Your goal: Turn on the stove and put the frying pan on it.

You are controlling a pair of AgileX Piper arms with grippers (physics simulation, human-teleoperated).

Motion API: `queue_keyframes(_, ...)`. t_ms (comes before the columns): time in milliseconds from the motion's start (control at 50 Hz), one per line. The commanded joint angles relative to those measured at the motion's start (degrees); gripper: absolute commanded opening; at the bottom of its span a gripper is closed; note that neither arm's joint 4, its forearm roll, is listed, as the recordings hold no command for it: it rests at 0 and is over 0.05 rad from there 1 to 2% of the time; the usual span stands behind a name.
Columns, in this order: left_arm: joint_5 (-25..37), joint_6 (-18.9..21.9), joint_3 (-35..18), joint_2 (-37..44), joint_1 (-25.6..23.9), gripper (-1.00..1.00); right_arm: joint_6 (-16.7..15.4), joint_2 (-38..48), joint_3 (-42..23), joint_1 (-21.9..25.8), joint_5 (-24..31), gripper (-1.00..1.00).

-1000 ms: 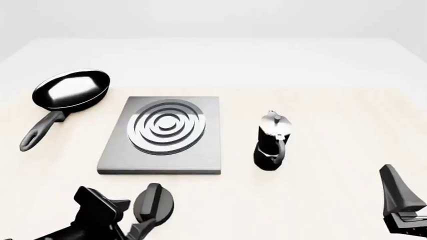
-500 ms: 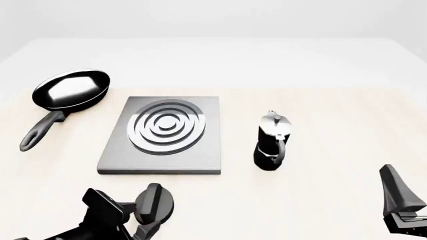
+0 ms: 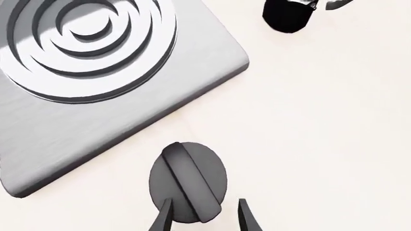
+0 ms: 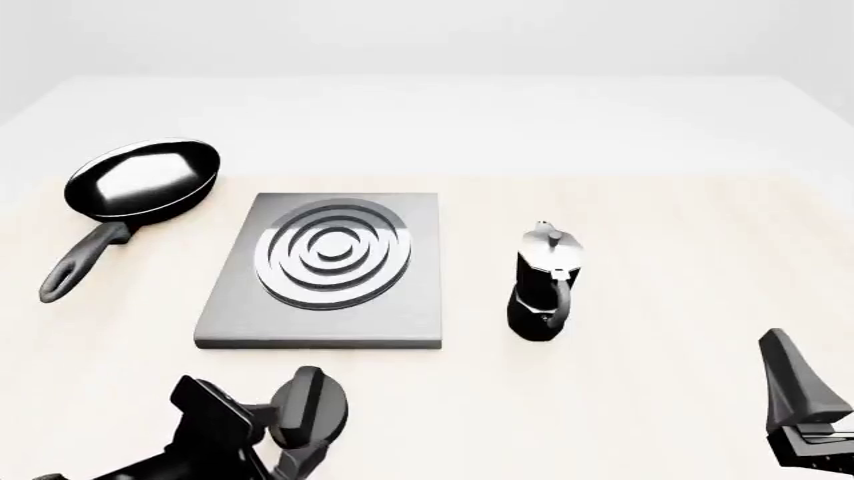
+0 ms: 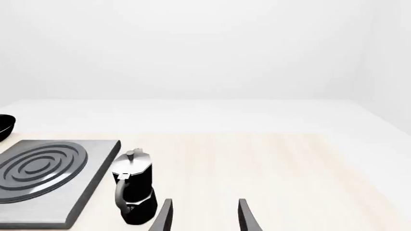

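The grey stove plate (image 4: 320, 325) with silver rings lies left of centre, and its black ridged knob (image 4: 310, 408) sits on the table in front of it. The glossy black frying pan (image 4: 144, 180) rests on the table at the far left, handle toward me. My left gripper (image 4: 296, 447) is open at the knob's near side. In the left wrist view its fingers (image 3: 162, 219) straddle the near end of the knob (image 3: 188, 180), below the stove (image 3: 96, 120). My right gripper (image 4: 806, 420) is open and empty at the front right, as the right wrist view (image 5: 202, 208) also shows.
A black-and-silver moka pot (image 4: 545, 285) stands upright right of the stove; it also shows in the right wrist view (image 5: 134, 192) beside the plate (image 5: 38, 192). The pan's rim (image 5: 5, 126) peeks in at that view's edge.
My left gripper has crept forward and right, closer around the knob. The right arm, pan, stove and moka pot have not moved.
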Motion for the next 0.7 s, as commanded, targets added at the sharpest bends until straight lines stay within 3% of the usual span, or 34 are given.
queue_keyframes(20, 3.65, -1.45, -2.14, -1.08, -5.07, 1.0, -0.01, 0.0, 0.0, 0.0, 0.0, 1.0)
queue_keyframes(60, 0.05, -1.95, -1.97, 2.06, -6.22, 1.0, 0.0, 0.01, 0.0, 0.0, 0.0, 1.0)
queue_keyframes(140, 0.85, -2.13, -2.16, 1.21, -6.89, 1.0, -0.01, 0.0, 0.0, 0.0, 0.0, 1.0)
queue_keyframes(180, 5.1, -2.16, -2.93, -2.44, -7.19, 1.0, -0.01, 0.0, 0.0, -0.01, 0.0, 1.0)
queue_keyframes(220, 1.89, -1.76, -2.02, -0.68, -6.83, 1.0, 0.01, 0.0, 0.0, -0.01, 0.0, 1.0)
queue_keyframes(240, 6.2, -1.58, -2.7, -4.62, -6.54, 1.0, 0.01, 0.0, 0.0, 0.0, 0.0, 1.0)
queue_keyframes(280, 7.67, -2.25, -2.71, -6.26, -6.95, 1.0, 0.02, 0.01, 0.0, 0.0, 0.0, 1.0)
queue_keyframes(340, 3.69, -2.16, -1.55, -3.87, -6.76, 1.0, -0.01, 0.0, 0.0, -0.01, 0.0, 1.0)
queue_keyframes(380, 4.27, -2.61, -1.73, -4.47, -7.14, 1.0, 0.0, 0.0, 0.0, -0.01, 0.0, 1.0)
queue_keyframes(400, 8.15, -2.57, -2.62, -7.62, -7.27, 1.0, 0.01, 0.01, 0.0, 0.0, 0.0, 1.0)
queue_keyframes(420, 5.79, -2.62, -2.16, -5.73, -7.39, 1.0, -0.01, 0.0, 0.0, 0.01, 0.0, 1.0)
queue_keyframes(440, 8.46, -2.8, -2.93, -7.64, -7.65, 1.0, 0.0, 0.0, 0.0, -0.01, 0.0, 1.0)
queue_keyframes(560, 4.98, -3.27, -3.44, -3.96, -9.14, 1.0, 0.0, 0.0, 0.0, -0.01, 0.0, 1.0)
queue_keyframes(700, 7.75, -2.98, -4.02, -7.06, -9.34, 1.0, 0.0, 0.0, 0.0, 0.0, 0.0, 1.0)
